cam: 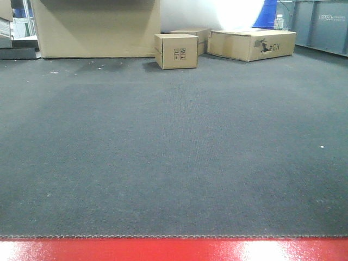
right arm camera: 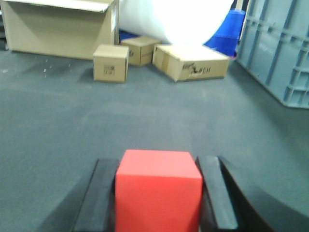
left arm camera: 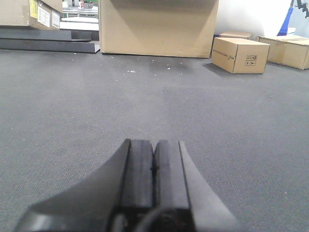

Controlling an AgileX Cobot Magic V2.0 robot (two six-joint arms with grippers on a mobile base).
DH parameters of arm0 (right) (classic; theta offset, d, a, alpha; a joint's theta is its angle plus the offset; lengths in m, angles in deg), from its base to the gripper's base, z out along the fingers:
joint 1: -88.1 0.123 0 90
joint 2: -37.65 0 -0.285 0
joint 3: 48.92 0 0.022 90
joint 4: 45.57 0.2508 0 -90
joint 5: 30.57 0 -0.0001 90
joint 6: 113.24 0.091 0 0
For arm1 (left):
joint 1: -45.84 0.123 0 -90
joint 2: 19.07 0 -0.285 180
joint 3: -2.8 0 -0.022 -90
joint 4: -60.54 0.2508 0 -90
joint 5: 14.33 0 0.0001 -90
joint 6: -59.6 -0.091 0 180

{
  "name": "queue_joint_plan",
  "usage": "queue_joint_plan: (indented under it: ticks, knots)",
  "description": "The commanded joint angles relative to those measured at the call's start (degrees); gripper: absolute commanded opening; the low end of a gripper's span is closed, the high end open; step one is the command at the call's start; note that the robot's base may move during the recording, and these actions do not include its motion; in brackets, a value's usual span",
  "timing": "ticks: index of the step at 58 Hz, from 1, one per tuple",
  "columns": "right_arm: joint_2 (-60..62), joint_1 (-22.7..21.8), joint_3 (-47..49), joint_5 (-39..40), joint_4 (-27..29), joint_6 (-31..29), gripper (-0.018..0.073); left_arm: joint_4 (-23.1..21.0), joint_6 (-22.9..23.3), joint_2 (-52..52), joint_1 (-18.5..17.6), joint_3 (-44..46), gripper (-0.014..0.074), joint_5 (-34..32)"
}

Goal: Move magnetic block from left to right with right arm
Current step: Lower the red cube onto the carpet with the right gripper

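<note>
My right jaws grip the red magnetic block (right arm camera: pixel 158 193) between them, at the bottom centre of the right wrist frame, over grey carpet (right arm camera: pixel 145 121). My left jaws are pressed together.

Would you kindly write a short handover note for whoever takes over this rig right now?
Left gripper: shut, empty, over the grey carpet.
Right gripper: shut on the red magnetic block, one finger on each side.
Done: block grasped.
Left: place it on the right side and release. How far right it already is cannot be told; the front view shows neither arm nor block.
</note>
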Motion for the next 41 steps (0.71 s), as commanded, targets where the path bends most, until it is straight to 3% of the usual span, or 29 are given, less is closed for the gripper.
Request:
queue_joint_plan:
  ticks: [1, 10, 17, 32, 41]
  knots:
    - [-4.8, -0.2, 3.4, 5.9, 1.0, -0.5, 0.0160, -0.3, 0.3, -0.4, -0.3, -0.5, -0.0126, -4.7]
    - [-16.9, 0.1, 9.7, 5.9, 7.2, -7.2, 0.0160, -0.3, 0.3, -0.4, -0.3, -0.5, -0.0126, -4.7]
    - [-27.5, 3.6, 15.2, 5.4, 12.2, -10.6, 0.0160, -0.3, 0.3, -0.4, -0.3, -0.5, -0.0126, -4.7]
    - [-51.1, 12.9, 29.7, -1.7, 12.5, -10.7, 0.0160, -0.3, 0.3, -0.4, -0.3, -0.5, -0.0126, -4.7]
    - [-63.1, 15.9, 36.2, -6.3, 12.5, -10.7, 0.0160, -0.3, 0.3, -0.4, -0.3, -0.5, -0.0126, -4.7]
